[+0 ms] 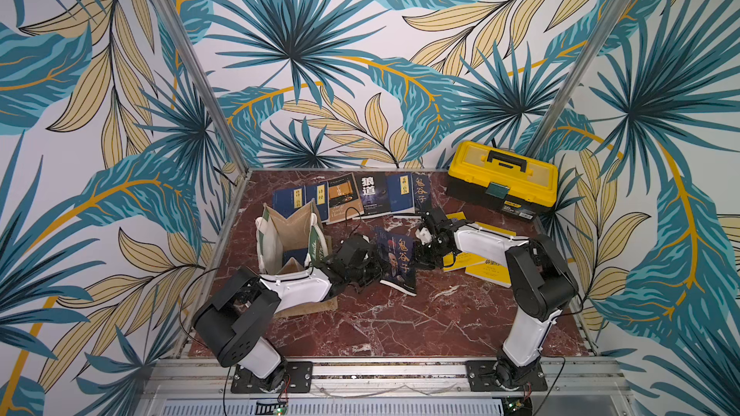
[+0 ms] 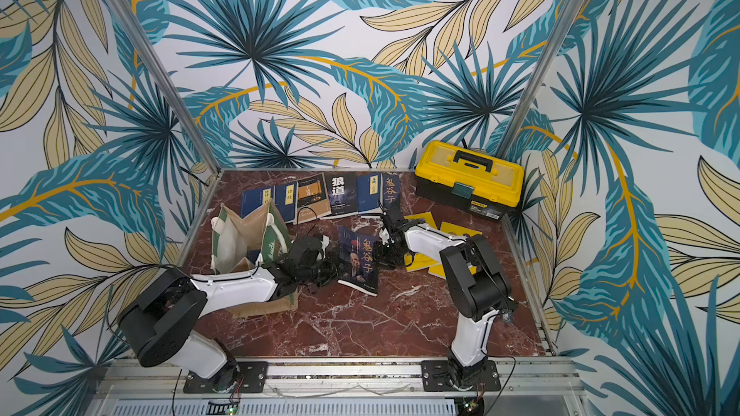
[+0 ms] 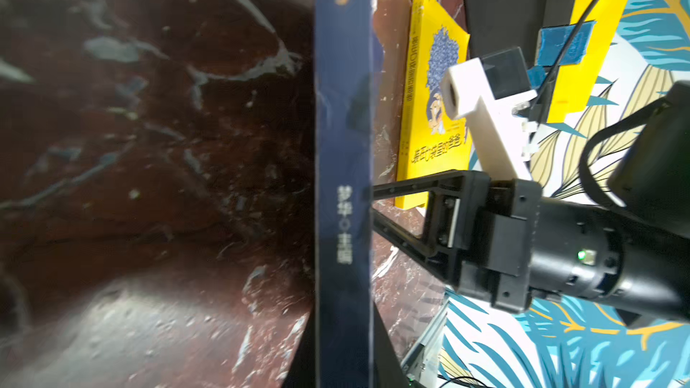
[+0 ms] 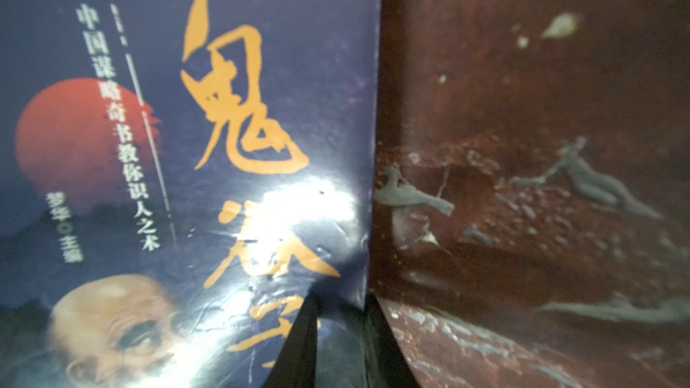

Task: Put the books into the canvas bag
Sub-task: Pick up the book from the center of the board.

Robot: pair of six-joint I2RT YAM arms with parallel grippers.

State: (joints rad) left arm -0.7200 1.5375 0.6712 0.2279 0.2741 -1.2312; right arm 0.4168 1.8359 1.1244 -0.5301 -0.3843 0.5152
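Observation:
A navy book (image 1: 398, 258) (image 2: 358, 258) with an orange title stands tilted near the middle of the marble table, held at both side edges. My left gripper (image 1: 378, 268) (image 3: 343, 348) is shut on its spine (image 3: 343, 181). My right gripper (image 1: 416, 256) (image 4: 341, 330) is shut on the opposite edge of the cover (image 4: 224, 143). The tan canvas bag (image 1: 294, 226) (image 2: 250, 230) stands open just left of my left arm, with a navy book (image 1: 295, 254) inside. Several more books (image 1: 352, 194) lie in a row at the back. Yellow books (image 1: 486, 270) (image 3: 433, 106) lie under my right arm.
A yellow-and-black toolbox (image 1: 502, 178) (image 2: 468, 178) sits in the back right corner. A flat tan piece (image 1: 312, 306) lies under my left forearm beside the bag. Patterned walls close in the table (image 1: 400, 326) on three sides.

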